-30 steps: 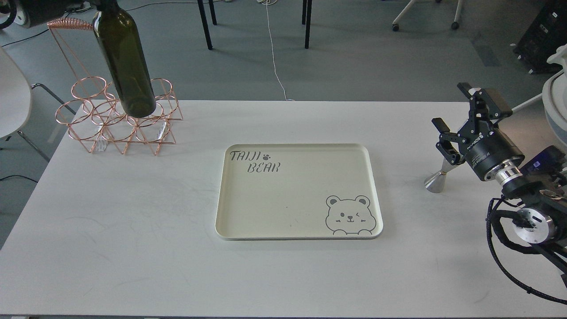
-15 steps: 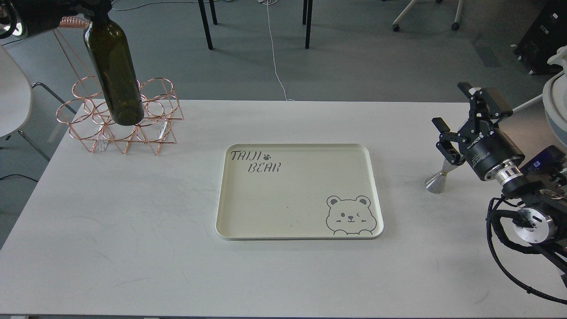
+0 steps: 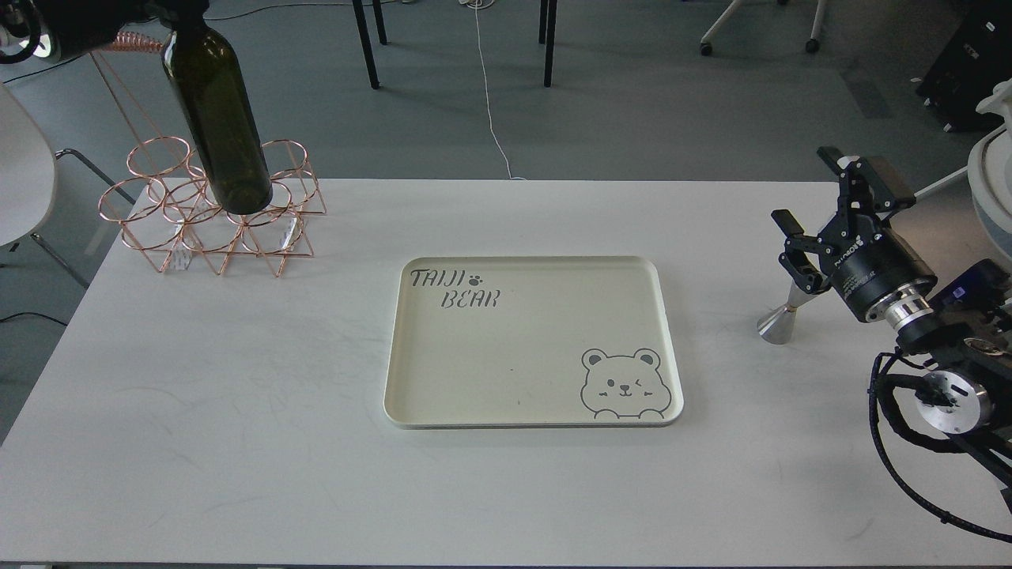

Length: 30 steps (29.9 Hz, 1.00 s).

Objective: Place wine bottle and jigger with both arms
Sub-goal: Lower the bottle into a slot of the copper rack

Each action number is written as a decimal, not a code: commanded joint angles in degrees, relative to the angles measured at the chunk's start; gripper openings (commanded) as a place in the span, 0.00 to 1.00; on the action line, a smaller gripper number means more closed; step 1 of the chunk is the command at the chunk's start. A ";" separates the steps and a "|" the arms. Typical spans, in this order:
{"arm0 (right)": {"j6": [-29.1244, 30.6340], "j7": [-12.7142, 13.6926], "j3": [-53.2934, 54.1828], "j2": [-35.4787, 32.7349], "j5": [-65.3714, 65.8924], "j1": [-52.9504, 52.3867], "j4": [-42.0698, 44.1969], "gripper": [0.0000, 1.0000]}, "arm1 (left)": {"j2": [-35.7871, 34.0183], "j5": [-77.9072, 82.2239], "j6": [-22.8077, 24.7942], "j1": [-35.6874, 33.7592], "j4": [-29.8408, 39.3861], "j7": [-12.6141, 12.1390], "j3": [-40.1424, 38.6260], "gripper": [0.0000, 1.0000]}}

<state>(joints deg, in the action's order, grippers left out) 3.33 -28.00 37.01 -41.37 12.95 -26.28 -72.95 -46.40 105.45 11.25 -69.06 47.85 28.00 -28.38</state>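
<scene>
Our left gripper, fingers hidden at the frame's top, hangs the tall dark olive-green glass wine bottle above the copper wire rack; its closure we cannot tell. Our right gripper is open and empty near the small silver hourglass jigger, which stands on the white table. Risk: the bottle's base could snag a ring, and the jigger could slip.

I read "TAIJI BEAR" in dark grey lettering on the cream tray, set in two lines at its far left corner, with a small paw print just after "TAIJI". A winking bear face is drawn at the tray's near right corner. My right gripper carries white lettering along its black body, but it is too small and skewed for me to make out. I see no other legible text anywhere.
</scene>
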 commanded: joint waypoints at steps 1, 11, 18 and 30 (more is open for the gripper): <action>0.01 0.00 0.00 -0.02 -0.03 0.00 0.00 0.97 | 0.08 -0.07 -0.09 0.07 -0.13 0.00 -0.01 0.10; 0.01 0.00 0.00 -0.02 -0.02 0.00 0.00 0.97 | 0.96 -0.07 -1.58 0.51 -0.21 0.00 0.08 0.10; 0.01 0.00 -0.01 0.06 -0.03 0.00 0.00 0.97 | 1.04 -0.07 -1.67 0.68 -0.57 0.00 0.08 0.10; 0.00 0.00 -0.09 0.06 0.06 0.00 0.00 0.97 | 1.04 -0.16 -1.76 2.79 -0.57 0.00 0.08 0.11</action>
<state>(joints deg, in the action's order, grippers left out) 3.34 -28.00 36.92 -41.31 13.01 -26.28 -72.95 -45.34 105.27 9.45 -67.02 47.29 28.00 -28.21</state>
